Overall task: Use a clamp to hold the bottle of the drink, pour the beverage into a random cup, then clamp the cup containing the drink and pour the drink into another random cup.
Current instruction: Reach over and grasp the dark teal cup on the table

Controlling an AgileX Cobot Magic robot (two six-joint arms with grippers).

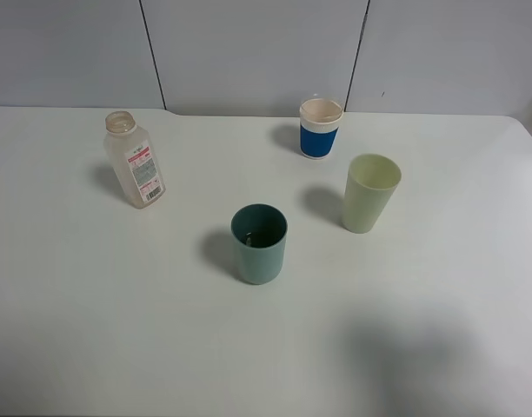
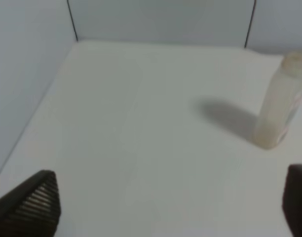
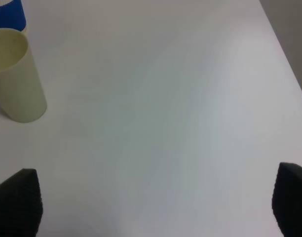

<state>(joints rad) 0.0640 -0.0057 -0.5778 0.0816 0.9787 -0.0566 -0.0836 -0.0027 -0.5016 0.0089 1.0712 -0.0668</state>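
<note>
All you get to see of your robot is the tips of its fingers, caught at the edge of each wrist camera. The left fingers (image 2: 32, 207) are matte black, close to charcoal. One is a wedge that narrows to a blunt point, and the face you see carries a stack of fine parallel ridges, like a rubber grip pad. Its partner shows only as a dark, smooth-looking sliver with a rounded corner, too blurred for you to read any texture. The right fingers (image 3: 15, 205) are the same black, blocky with softly rounded tops. Both have a fine, close-set grain, though you cannot tell whether it is ribbing or dimples.
</note>
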